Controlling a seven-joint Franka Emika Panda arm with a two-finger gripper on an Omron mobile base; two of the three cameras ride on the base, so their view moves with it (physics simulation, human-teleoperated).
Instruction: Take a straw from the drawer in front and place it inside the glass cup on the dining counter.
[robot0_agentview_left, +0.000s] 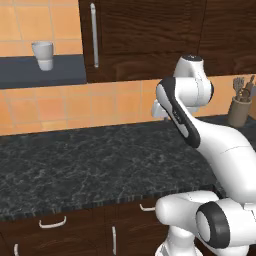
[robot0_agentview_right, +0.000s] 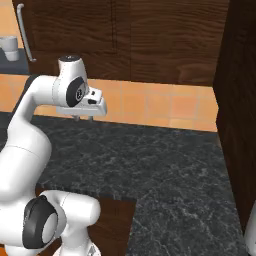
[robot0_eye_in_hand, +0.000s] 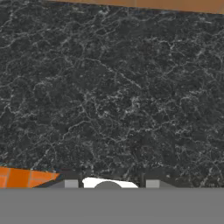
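Nearest, below the front edge of the black speckled counter (robot0_agentview_left: 95, 165), a row of dark-brown drawers (robot0_agentview_left: 52, 227) sits shut, each front carrying a slim curved silver handle (robot0_agentview_left: 52, 223). Above them the white arm (robot0_agentview_left: 220, 145) rises and bends forward over the counter. The gripper (robot0_agentview_right: 83, 118) hangs over the black stone, pointing down, well above and behind the drawer fronts; the hand view shows its two finger tips (robot0_eye_in_hand: 71, 184) standing apart with bare counter between them and nothing pinched. Farther back runs the orange tiled wall (robot0_agentview_left: 75, 107), with a holder of utensils (robot0_agentview_left: 240, 106) at the right end of the counter. Farthest, up left, a whitish cup (robot0_agentview_left: 43, 55) stands upright on a dark shelf (robot0_agentview_left: 40, 72) beside the tall cabinet door (robot0_agentview_left: 140, 37).
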